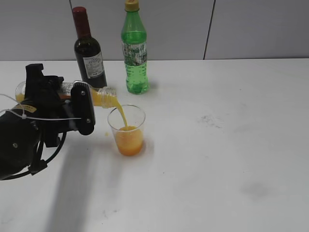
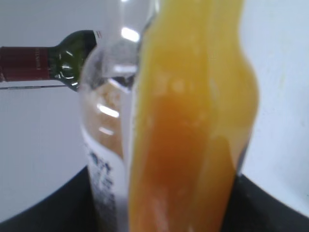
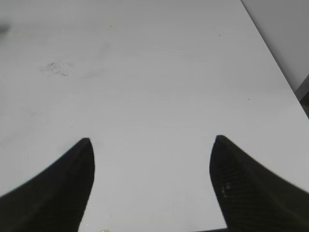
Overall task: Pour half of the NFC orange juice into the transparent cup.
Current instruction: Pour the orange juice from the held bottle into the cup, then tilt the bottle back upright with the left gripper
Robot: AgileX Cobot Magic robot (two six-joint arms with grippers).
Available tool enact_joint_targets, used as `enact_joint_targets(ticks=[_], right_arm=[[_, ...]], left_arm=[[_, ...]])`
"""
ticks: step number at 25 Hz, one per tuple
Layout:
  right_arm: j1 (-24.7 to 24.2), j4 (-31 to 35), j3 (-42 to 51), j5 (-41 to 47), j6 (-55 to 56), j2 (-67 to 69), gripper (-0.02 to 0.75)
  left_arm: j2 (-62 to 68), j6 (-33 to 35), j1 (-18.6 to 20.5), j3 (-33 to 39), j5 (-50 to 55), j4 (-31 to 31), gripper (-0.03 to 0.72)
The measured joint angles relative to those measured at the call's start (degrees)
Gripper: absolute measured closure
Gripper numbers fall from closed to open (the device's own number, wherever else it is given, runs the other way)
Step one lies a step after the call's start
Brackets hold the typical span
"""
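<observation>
The left gripper [image 1: 72, 104] clamps the NFC orange juice [image 1: 99, 96] tipped sideways, pouring into the transparent cup [image 1: 127, 129] just below its mouth. Next, righting the bottle. The right gripper [image 3: 152, 164] gapes empty.

Fills the view up close: NFC orange juice [image 2: 193, 125], blurred, clear bottle wall at left; dark wine bottle [image 2: 53, 60] far left.

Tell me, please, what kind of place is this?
Probably a robotics lab or test bench, not a home kitchen: a bare white table against plain grey wall panels, with a few props only, a wine bottle, a green bottle and a transparent cup.
</observation>
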Motion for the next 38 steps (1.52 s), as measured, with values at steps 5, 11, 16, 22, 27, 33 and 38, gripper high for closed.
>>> enact_joint_targets(ticks=[5,11,16,22,27,33,38], right_arm=[[0.00,0.00,0.00,0.00,0.01,0.00,0.167],[0.00,0.00,0.00,0.00,0.01,0.00,0.167],[0.00,0.00,0.00,0.00,0.01,0.00,0.167],[0.00,0.00,0.00,0.00,0.01,0.00,0.167],[0.00,0.00,0.00,0.00,0.01,0.00,0.167],[0.00,0.00,0.00,0.00,0.01,0.00,0.167],[0.00,0.00,0.00,0.00,0.01,0.00,0.167]], left_arm=[[-0.04,0.00,0.00,0.00,-1.09,1.34,0.210],[-0.04,0.00,0.00,0.00,-3.50,2.17,0.210],[-0.04,0.00,0.00,0.00,-4.80,2.30,0.210],[-0.04,0.00,0.00,0.00,-4.80,3.21,0.210],[-0.04,-0.46,0.00,0.00,-4.75,3.45,0.210],[-0.04,-23.01,0.00,0.00,-4.43,4.14,0.210],[-0.04,-49.61,0.00,0.00,-2.74,8.17,0.210]])
